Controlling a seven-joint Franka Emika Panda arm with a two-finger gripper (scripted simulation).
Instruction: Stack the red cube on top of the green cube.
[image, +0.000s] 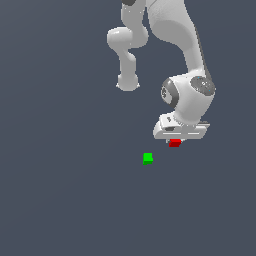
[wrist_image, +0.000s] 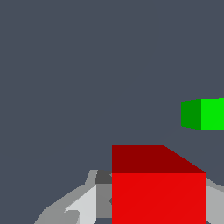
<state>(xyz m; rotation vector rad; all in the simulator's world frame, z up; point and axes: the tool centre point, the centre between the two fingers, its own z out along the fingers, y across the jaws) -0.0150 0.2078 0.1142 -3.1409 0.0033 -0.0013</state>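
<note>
The red cube (image: 174, 143) sits directly under the white hand of my gripper (image: 175, 141), which hides most of the fingers in the exterior view. In the wrist view the red cube (wrist_image: 158, 192) fills the space between the two grey fingers (wrist_image: 87, 203), and both press against its sides, so the gripper (wrist_image: 158, 205) is shut on it. The green cube (image: 147, 159) lies alone on the floor, a short way toward the exterior view's left and nearer the camera than the red cube. It also shows in the wrist view (wrist_image: 203, 114), apart from the red cube.
The plain dark grey floor (image: 60, 190) extends all around the two cubes. The white arm's links (image: 150, 30) and base rise behind the gripper at the top of the exterior view.
</note>
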